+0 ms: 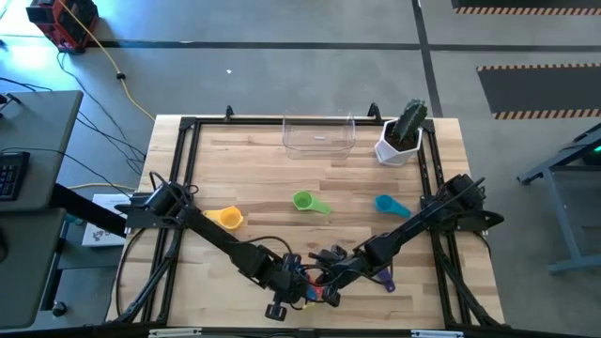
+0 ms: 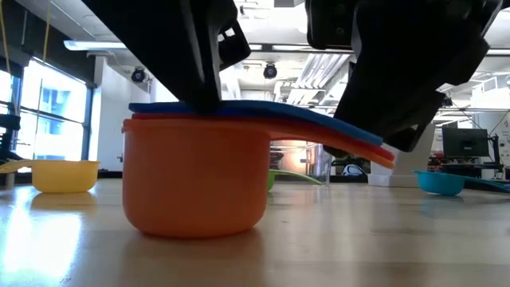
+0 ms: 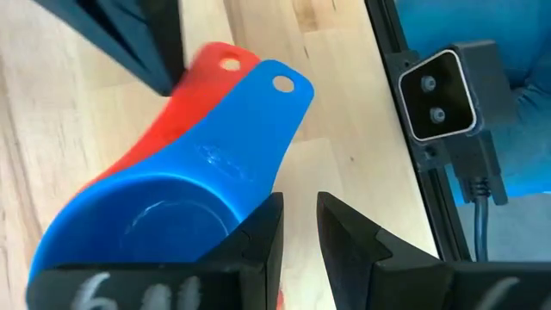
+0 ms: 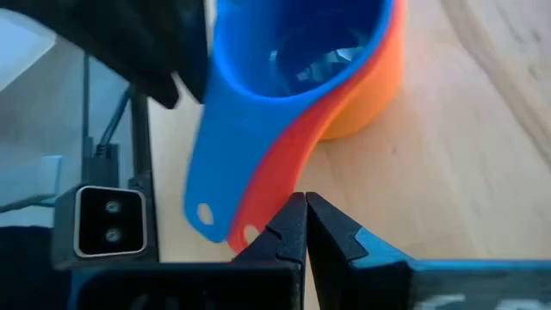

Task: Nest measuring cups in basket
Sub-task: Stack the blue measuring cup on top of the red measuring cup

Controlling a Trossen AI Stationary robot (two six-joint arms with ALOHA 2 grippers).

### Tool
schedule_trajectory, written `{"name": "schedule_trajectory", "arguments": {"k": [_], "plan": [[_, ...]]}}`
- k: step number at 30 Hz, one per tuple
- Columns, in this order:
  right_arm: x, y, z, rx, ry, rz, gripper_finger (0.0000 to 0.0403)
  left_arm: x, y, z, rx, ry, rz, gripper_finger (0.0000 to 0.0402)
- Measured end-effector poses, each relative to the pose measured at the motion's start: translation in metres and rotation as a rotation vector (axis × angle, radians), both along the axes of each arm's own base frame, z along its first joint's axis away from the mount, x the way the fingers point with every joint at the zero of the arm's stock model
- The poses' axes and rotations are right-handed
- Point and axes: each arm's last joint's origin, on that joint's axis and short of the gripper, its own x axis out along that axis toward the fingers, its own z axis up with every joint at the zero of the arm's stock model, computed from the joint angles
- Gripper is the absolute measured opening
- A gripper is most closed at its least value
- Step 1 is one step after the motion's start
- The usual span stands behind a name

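At the near edge of the wooden desk, the blue measuring cup sits nested in the orange measuring cup, their flat handles fanned side by side. The left gripper is part open at the blue cup's rim beside the handle, with nothing between its fingers. The right gripper has its fingers pressed together, tips just at the end of the orange handle. The yellow cup, green cup and teal cup lie apart mid-desk. The clear basket stands at the far edge, beside a potted cactus.
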Motion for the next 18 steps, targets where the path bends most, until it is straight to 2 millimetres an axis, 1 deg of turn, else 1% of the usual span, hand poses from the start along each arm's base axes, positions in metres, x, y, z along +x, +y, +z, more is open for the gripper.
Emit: {"name": "schedule_trajectory", "arguments": {"k": [10,15,18], "plan": [[0.0006,0.0023,0.0016,0.031,-0.007,0.051,0.0,0.003,0.0017,0.0011,-0.005,-0.022,0.0,0.0062],[0.0005,0.002,0.0013,0.027,-0.004,0.049,0.0,0.0012,0.0016,0.0001,0.005,-0.006,-0.002,0.0062],[0.0004,0.0019,0.0014,0.021,-0.006,0.054,0.0,-0.0022,0.0024,0.0022,0.035,0.039,-0.005,0.0062]]}}
